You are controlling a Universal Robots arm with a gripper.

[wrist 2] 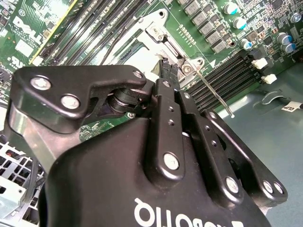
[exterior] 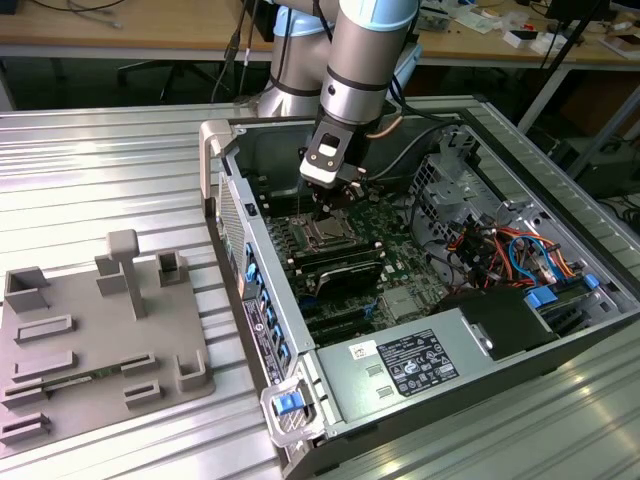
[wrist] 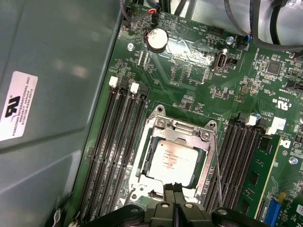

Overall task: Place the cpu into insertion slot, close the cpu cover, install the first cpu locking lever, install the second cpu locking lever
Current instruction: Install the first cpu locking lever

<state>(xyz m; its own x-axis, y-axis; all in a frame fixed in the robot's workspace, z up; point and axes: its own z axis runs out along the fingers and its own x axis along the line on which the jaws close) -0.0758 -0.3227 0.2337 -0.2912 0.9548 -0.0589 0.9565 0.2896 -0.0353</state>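
The cpu [wrist: 170, 161], a silver-grey square chip, lies flat in the insertion slot [wrist: 142, 185] on the green board. The cpu cover [wrist: 183, 137], a silver frame with a cut-out centre, lies down over the chip's edges. A thin metal locking lever [wrist: 218, 165] runs along one side of the socket and also shows as a bare rod [wrist 2: 215, 92] in the second wrist view. My gripper [wrist: 174, 190] hangs just above the socket's edge, fingers pressed together with nothing seen between them. In the exterior view my gripper [exterior: 322, 205] sits directly over the insertion slot [exterior: 322, 235] inside the open computer case.
Long black memory slots [wrist: 118, 137] flank the socket on both sides. The case wall [exterior: 235, 215] rises at the exterior view's left, and cables [exterior: 500, 250] and a power supply [exterior: 410, 365] lie to the right. A grey fixture plate [exterior: 90, 340] rests on the metal table.
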